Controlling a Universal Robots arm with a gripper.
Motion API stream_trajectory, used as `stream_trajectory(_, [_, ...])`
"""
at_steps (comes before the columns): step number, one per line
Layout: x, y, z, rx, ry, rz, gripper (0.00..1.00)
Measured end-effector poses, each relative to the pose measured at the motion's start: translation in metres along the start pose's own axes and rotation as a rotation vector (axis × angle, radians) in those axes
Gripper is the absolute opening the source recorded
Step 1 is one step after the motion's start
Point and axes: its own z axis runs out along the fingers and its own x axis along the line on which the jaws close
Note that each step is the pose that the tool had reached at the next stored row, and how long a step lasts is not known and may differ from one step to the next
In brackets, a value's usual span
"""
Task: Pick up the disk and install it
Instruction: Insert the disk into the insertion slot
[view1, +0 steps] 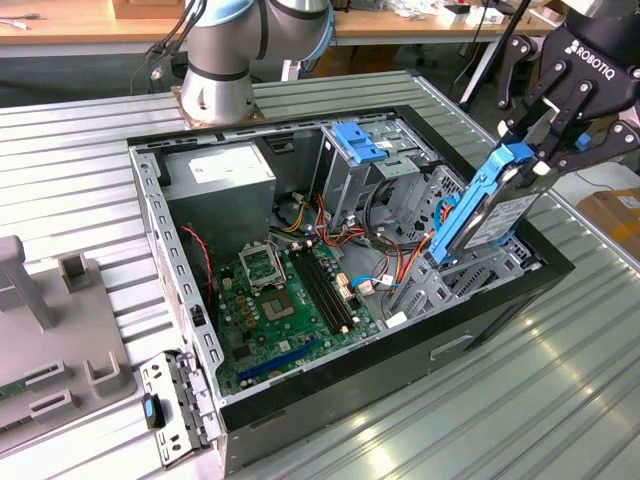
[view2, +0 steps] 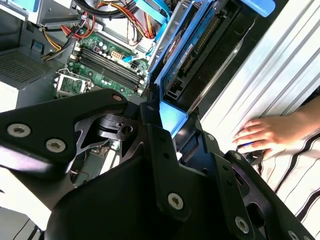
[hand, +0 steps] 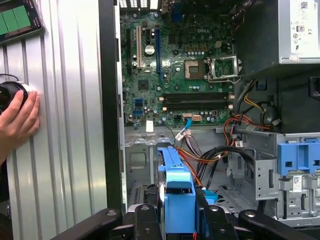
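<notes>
The jaws of the gripper (view1: 533, 158) pinch the disk (view1: 497, 220) by the upper end of its blue plastic frame. The open black case (view1: 500, 310) lies on a ribbed metal table (view1: 560, 400). It holds a green motherboard (view1: 290, 300), a grey power supply (view1: 225, 175), a metal cage (view1: 362, 160) and orange cables (view1: 385, 255). The flat disk stands steeply tilted at the case's end toward the exterior view's right. Its long axis slopes down into the case, label facing outward. A hand (view2: 265, 135) rests on the table.
</notes>
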Motion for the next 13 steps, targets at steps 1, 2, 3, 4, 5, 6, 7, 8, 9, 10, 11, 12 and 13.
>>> stream_trajectory(1, [-0.0001,0.0002,0.0002,0.0000,-0.0001,0.000,0.36])
stream_trajectory(2, [0.0000,0.0002,0.0002,0.0000,0.0000,0.000,0.36])
stream_trajectory(3, [-0.0001,0.0001,0.0002,0.0000,0.0000,0.000,0.36])
stream_trajectory(4, [-0.0001,0.0001,0.0003,0.0000,0.0000,0.000,0.36])
stream_trajectory(5, [-0.0001,0.0001,0.0003,0.0000,0.0000,-0.001,0.36])
stream_trajectory(6, [-0.0002,0.0002,0.0003,-0.0002,0.0000,-0.005,0.36])
stream_trajectory(7, [-0.0003,0.0002,0.0003,-0.0007,0.0003,-0.012,0.36])
stream_trajectory(8, [-0.0003,0.0002,0.0003,-0.0010,0.0008,-0.020,0.36])
stream_trajectory(9, [-0.0003,0.0002,0.0003,-0.0015,0.0008,-0.029,0.36])
stream_trajectory(10, [-0.0003,0.0003,0.0003,-0.0016,0.0008,-0.030,0.36])
stream_trajectory(11, [-0.0003,0.0005,0.0006,-0.0016,0.0008,-0.030,0.36])
stream_trajectory(12, [-0.0002,0.0011,0.0012,-0.0016,0.0008,-0.030,0.36])
stream_trajectory(13, [-0.0002,0.0019,0.0018,-0.0016,0.0011,-0.030,0.36])
